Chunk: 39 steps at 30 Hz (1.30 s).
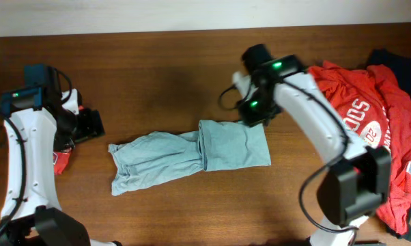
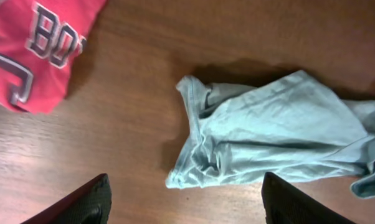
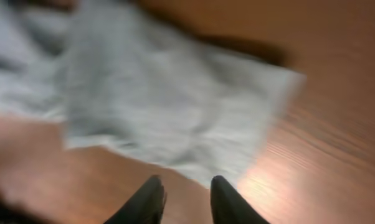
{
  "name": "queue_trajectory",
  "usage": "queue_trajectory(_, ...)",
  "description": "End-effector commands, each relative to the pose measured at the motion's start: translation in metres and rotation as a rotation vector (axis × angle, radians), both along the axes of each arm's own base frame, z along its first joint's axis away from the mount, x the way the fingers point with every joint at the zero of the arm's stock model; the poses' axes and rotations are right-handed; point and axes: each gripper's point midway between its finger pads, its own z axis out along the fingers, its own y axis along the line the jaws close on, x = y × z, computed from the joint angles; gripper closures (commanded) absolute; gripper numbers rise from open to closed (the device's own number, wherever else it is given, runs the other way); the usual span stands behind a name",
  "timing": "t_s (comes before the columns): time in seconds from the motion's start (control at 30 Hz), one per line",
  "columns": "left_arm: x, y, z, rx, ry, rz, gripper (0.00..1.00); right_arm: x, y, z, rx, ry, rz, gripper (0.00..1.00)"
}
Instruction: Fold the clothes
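A light blue garment (image 1: 192,154) lies in the middle of the wooden table (image 1: 158,68), its right part folded flat and its left part bunched and wrinkled. It also shows in the left wrist view (image 2: 268,143) and, blurred, in the right wrist view (image 3: 162,106). My left gripper (image 1: 93,125) is open and empty, to the left of the garment, its fingers (image 2: 184,190) wide apart above the wood. My right gripper (image 1: 252,116) hovers at the garment's upper right edge; its fingers (image 3: 186,186) are a little apart and hold nothing.
A pile of red clothes with white lettering (image 1: 369,116) covers the right side, with a dark navy garment (image 1: 397,61) behind it. Another red printed garment (image 1: 61,160) lies at the left by my left arm and shows in the left wrist view (image 2: 32,50).
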Motion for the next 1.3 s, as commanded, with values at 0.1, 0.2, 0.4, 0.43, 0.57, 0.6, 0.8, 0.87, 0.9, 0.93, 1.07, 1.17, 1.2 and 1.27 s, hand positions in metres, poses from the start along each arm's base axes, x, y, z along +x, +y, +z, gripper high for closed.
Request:
queue_trajectory(0.1,-0.015,-0.03,-0.054,-0.157,0.028,-0.095,0.22,0.006,-0.082,0.013,-0.132,-0.003,-0.257,0.33)
queue_trajectory(0.2,-0.024,-0.033,-0.073,-0.165,0.055,-0.093,0.22,0.001,-0.106,0.013,-0.141,0.032,-0.315,0.34)
queue_trajectory(0.4,-0.033,-0.041,-0.112,-0.214,0.088,-0.091,0.22,-0.002,-0.13,0.012,-0.118,0.062,-0.393,0.35)
queue_trajectory(0.43,-0.034,-0.042,-0.118,-0.218,0.098,-0.09,0.22,-0.001,-0.132,0.012,-0.11,0.064,-0.4,0.34)
queue_trajectory(0.57,-0.034,-0.042,-0.142,-0.227,0.132,-0.087,0.22,-0.002,-0.135,0.012,-0.11,0.064,-0.41,0.34)
queue_trajectory(0.6,-0.034,-0.042,-0.149,-0.233,0.147,-0.086,0.22,-0.002,-0.135,0.012,-0.11,0.064,-0.41,0.34)
queue_trajectory(0.8,-0.036,-0.063,-0.171,-0.375,0.196,-0.086,0.34,-0.001,-0.135,0.012,-0.11,0.062,-0.41,0.34)
queue_trajectory(0.87,-0.036,-0.071,-0.172,-0.429,0.19,-0.11,0.44,-0.001,-0.135,0.012,-0.11,0.061,-0.41,0.34)
queue_trajectory(0.9,-0.036,-0.073,-0.172,-0.444,0.187,-0.112,0.5,-0.001,-0.135,0.012,-0.11,0.061,-0.41,0.34)
queue_trajectory(0.93,-0.036,-0.075,-0.171,-0.454,0.185,-0.113,0.56,-0.001,-0.135,0.012,-0.11,0.061,-0.41,0.34)
queue_trajectory(1.07,-0.034,-0.08,-0.168,-0.489,0.17,-0.126,0.71,-0.001,-0.135,0.012,-0.11,0.061,-0.41,0.34)
queue_trajectory(1.17,-0.034,-0.08,-0.168,-0.489,0.17,-0.126,0.85,-0.001,-0.135,0.012,-0.11,0.061,-0.41,0.34)
queue_trajectory(1.2,-0.034,-0.08,-0.168,-0.488,0.169,-0.126,0.91,-0.001,-0.135,0.012,-0.11,0.061,-0.409,0.34)
queue_trajectory(1.27,-0.033,-0.076,-0.168,-0.472,0.167,-0.126,0.97,-0.001,-0.135,0.012,-0.111,0.061,-0.409,0.34)
